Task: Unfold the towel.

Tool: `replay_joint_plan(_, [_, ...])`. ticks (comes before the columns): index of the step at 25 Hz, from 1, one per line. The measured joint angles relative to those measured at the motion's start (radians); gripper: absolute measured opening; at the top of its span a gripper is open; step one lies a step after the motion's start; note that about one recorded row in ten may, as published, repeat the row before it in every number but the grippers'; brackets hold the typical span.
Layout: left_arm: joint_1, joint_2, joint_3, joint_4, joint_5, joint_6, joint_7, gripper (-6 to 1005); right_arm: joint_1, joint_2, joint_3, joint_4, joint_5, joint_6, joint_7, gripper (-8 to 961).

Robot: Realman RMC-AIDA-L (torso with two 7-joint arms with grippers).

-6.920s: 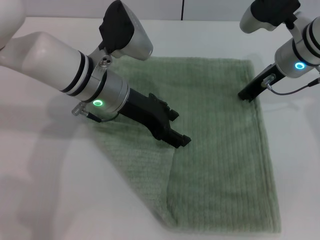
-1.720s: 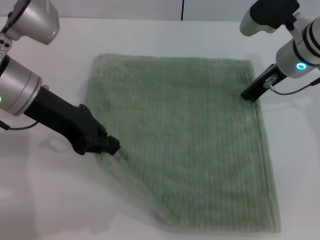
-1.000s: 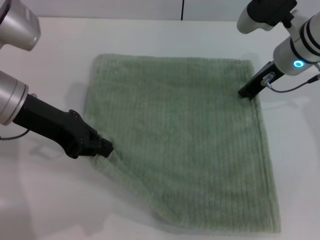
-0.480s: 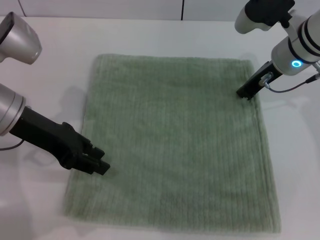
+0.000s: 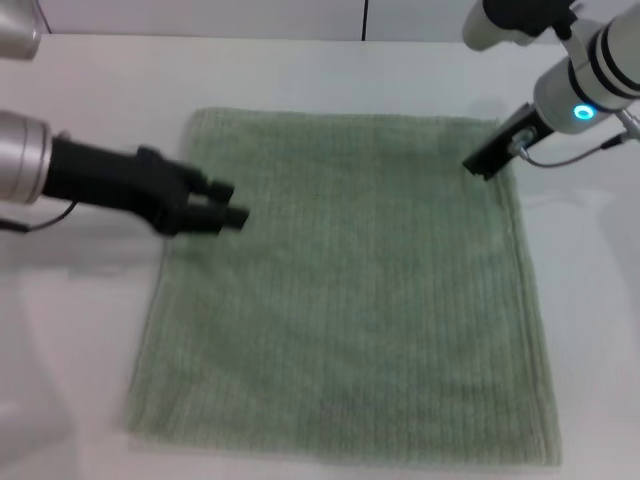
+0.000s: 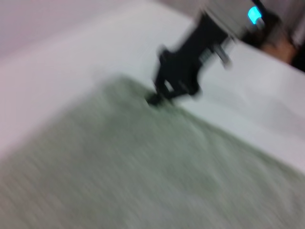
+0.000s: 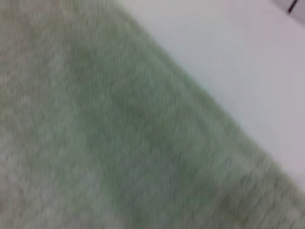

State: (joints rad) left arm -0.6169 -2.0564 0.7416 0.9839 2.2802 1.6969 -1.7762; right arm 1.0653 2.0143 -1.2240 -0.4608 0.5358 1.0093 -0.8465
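Terry towel [image 5: 350, 290] lies flat, fully spread on the desk [image 5: 90, 380]. Left claw [image 5: 222, 208] hovers empty, slightly parted, over its left edge; right claw [image 5: 484, 160], grip unclear, sits at the far-right corner. Both should lift straight off without dragging cloth.

The towel [image 5: 350, 290] lies flat on the table [image 5: 90, 380], with the left gripper [image 5: 225, 205] over its left edge and the right gripper [image 5: 478, 166] at its far right corner.

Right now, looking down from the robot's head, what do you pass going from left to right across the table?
Left gripper at the towel's left edge → towel spread flat → right gripper at its far right corner.
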Motion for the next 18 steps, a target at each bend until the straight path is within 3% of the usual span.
replay_joint_plan(5, [0.005, -0.002, -0.002, -0.108, -0.179, -0.260, 0.040, 411, -0.034, 0.035, -0.008, -0.130, -0.015, -0.086, 0.000, -1])
replay_joint_plan(6, [0.005, -0.002, -0.002, -0.108, -0.179, -0.260, 0.040, 410, -0.039, 0.043, -0.009, -0.152, -0.021, -0.111, -0.003, -1])
replay_joint_plan(9, [0.017, -0.001, -0.011, -0.215, -0.365, -0.454, 0.145, 408, -0.044, 0.063, -0.023, -0.192, -0.021, -0.213, -0.016, -1])
replay_joint_plan(13, [0.018, -0.002, -0.022, -0.270, -0.457, -0.549, 0.212, 408, -0.044, 0.071, -0.109, -0.197, 0.057, -0.382, -0.020, 0])
replay_joint_plan(14, [0.015, -0.004, -0.044, -0.356, -0.613, -0.679, 0.306, 408, -0.047, 0.072, -0.138, -0.199, 0.083, -0.438, -0.019, 0])
replay_joint_plan(15, [0.015, -0.004, -0.044, -0.356, -0.613, -0.679, 0.306, 408, -0.051, 0.072, -0.160, -0.199, 0.109, -0.498, -0.015, 0])
replay_joint_plan(16, [0.012, -0.004, -0.053, -0.399, -0.712, -0.731, 0.373, 408, -0.057, 0.073, -0.181, -0.202, 0.135, -0.549, -0.012, 0])
replay_joint_plan(18, [0.012, -0.004, -0.053, -0.399, -0.712, -0.731, 0.373, 408, -0.077, 0.075, -0.227, -0.211, 0.200, -0.685, -0.005, 0])
